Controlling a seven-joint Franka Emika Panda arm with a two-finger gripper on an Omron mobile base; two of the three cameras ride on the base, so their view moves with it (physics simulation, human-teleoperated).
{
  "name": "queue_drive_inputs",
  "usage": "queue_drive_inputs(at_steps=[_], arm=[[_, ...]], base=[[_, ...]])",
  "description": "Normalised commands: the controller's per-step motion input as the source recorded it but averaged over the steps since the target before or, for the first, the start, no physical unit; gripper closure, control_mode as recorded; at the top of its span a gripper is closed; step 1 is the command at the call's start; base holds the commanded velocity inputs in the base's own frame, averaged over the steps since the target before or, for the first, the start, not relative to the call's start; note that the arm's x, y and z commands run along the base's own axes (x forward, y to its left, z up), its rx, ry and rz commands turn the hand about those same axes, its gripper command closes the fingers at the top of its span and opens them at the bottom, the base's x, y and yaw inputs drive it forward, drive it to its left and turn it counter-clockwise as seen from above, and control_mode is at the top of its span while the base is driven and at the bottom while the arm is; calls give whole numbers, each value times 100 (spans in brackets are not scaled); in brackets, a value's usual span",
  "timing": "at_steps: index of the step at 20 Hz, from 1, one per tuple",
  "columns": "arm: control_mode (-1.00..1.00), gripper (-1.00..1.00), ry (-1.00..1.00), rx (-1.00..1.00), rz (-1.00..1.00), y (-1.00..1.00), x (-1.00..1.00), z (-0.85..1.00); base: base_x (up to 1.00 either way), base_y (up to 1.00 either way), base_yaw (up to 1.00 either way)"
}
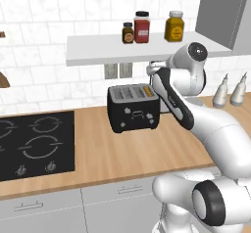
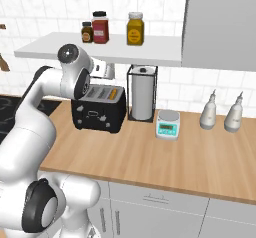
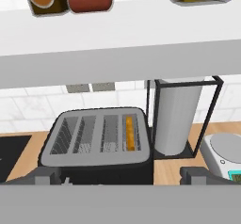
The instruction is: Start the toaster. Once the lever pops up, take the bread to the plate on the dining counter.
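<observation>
The toaster (image 1: 133, 107) sits toward the worktop's (image 1: 122, 153) back edge, under the shelf (image 1: 122, 48), bread (image 3: 130, 132) sunk in its rightmost of 4 slots. The gripper (image 3: 120, 175), jaws spread wide and empty, hangs just above it, probably lining up for the lever. The hand view reveals the bread; the right base view adds the paper-towel holder (image 2: 142, 93) alongside.
</observation>
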Motion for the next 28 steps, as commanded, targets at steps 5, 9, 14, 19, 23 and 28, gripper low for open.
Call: queue_drive_inputs(at_steps=[5, 9, 14, 19, 23, 28], arm=[[-100, -100, 0, 0, 0, 0, 0, 0], [-100, -100, 0, 0, 0, 0, 0, 0], [-100, -100, 0, 0, 0, 0, 0, 0], [-100, -100, 0, 0, 0, 0, 0, 0], [-100, -100, 0, 0, 0, 0, 0, 0], [-100, -100, 0, 0, 0, 0, 0, 0]], base=[[0, 0, 0], [0, 0, 0], [0, 0, 0], [0, 0, 0], [0, 0, 0], [0, 0, 0]])
